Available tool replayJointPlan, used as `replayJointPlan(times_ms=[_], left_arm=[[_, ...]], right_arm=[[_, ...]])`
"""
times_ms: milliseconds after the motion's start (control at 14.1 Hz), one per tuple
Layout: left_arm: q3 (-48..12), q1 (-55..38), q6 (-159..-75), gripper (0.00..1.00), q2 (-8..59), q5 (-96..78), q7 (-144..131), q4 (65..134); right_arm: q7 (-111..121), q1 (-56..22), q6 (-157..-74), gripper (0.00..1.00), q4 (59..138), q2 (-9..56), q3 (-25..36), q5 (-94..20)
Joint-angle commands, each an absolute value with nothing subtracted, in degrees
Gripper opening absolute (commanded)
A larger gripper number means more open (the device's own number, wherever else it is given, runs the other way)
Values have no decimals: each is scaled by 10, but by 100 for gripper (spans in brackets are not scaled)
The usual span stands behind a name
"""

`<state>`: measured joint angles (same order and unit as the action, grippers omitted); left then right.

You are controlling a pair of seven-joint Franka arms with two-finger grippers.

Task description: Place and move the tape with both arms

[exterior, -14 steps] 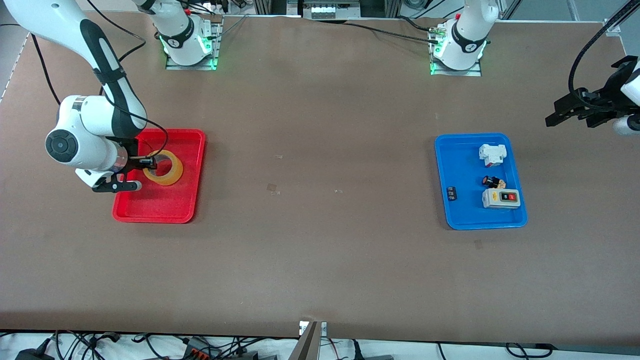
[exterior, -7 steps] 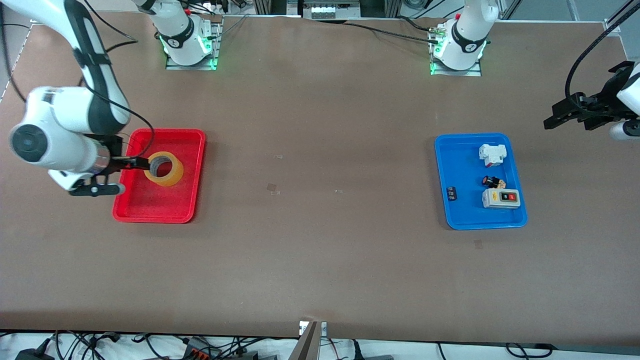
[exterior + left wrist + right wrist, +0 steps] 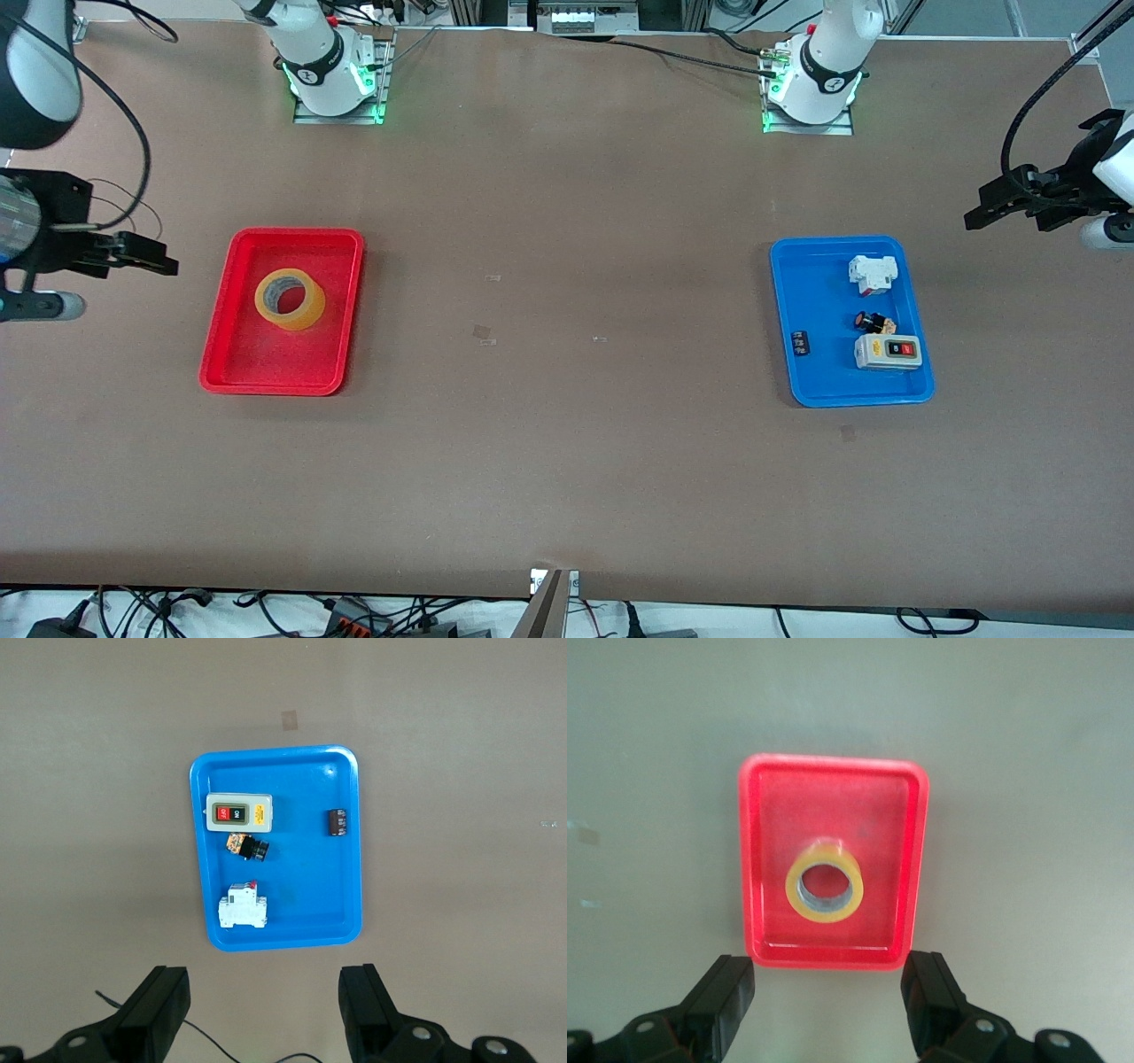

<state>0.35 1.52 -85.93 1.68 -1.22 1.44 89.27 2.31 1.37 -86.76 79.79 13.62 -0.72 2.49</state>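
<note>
The yellow tape lies flat, core up, in the red tray toward the right arm's end of the table. My right gripper is open and empty, up in the air over the bare table beside the tray's outer edge. In the right wrist view the tape sits in the tray well clear of the open right gripper. My left gripper waits open and empty over the table's left-arm end; it also shows in the left wrist view.
A blue tray toward the left arm's end holds a grey switch box, a white breaker, a small black-and-red button and a small black part. It also shows in the left wrist view.
My right gripper has let go of the tape, risen and drawn back off the red tray toward the table's end. The tape stays in the tray. The left arm has barely moved.
</note>
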Motion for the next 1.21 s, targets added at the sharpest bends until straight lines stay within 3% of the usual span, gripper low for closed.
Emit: replayJointPlan(times_ms=[0,355,711,1137], left_arm=[[-4,19,-853,100,24,-3,14,875],[-4,19,-853,100,24,-3,14,876],[-4,18,-852,100,23,-3,13,876],[-4,18,-851,100,22,-4,11,875]], right_arm=[[18,18,-859,100,754,154,-13,15],[19,13,-938,100,761,158,3,-26],[41,12,-943,100,780,136,4,-6],[44,14,-1029,100,1001,-2,5,-4]])
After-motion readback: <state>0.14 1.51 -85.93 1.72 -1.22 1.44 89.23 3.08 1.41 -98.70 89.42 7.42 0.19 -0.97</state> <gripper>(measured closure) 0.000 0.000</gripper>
